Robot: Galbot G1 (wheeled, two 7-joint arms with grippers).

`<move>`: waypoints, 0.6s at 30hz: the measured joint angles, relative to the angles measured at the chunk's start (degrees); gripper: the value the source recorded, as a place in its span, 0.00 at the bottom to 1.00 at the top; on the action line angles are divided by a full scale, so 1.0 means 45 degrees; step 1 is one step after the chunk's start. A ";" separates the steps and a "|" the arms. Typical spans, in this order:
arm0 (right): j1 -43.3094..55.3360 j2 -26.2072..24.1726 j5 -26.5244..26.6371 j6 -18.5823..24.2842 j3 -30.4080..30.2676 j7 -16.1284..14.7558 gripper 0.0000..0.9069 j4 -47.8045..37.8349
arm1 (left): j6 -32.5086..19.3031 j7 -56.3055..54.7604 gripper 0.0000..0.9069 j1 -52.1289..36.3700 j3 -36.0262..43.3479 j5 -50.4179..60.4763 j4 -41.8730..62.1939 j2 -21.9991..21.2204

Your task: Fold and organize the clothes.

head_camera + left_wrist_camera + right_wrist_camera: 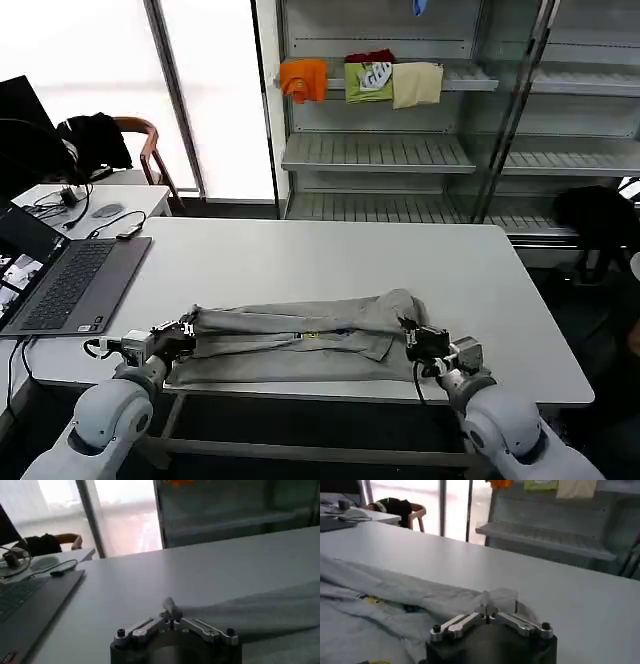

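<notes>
Both end effectors (pixel 186 329) (pixel 410 335) pinched on partly folded T-shirt (pixel 290 340), print half-hidden.

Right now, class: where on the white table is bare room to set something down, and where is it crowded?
Free: the white table beyond the light grey cotton T-shirt, and its right end. Crowded: the near edge, where left gripper and right gripper pinch the shirt, and the grey laptop corner.

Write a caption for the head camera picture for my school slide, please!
Both the left gripper and right gripper pinch the grey T-shirt on the white table.
</notes>
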 measured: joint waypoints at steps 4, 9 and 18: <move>-0.0190 0.0193 0.0113 0.0004 -0.0107 0.0537 0.09 0.0152 | 0.0019 -0.0110 1.00 0.0021 0.0000 0.0038 0.0023 0.0000; -0.0331 0.0449 0.0279 -0.0060 -0.0242 0.1382 1.00 0.0150 | 0.0048 -0.0109 1.00 0.0163 0.0103 0.0178 -0.0049 -0.0022; -0.0606 0.0862 0.0718 -0.0323 -0.0294 0.3046 1.00 0.0317 | 0.0157 -0.0059 0.83 0.0557 0.0020 0.0368 -0.0396 0.0147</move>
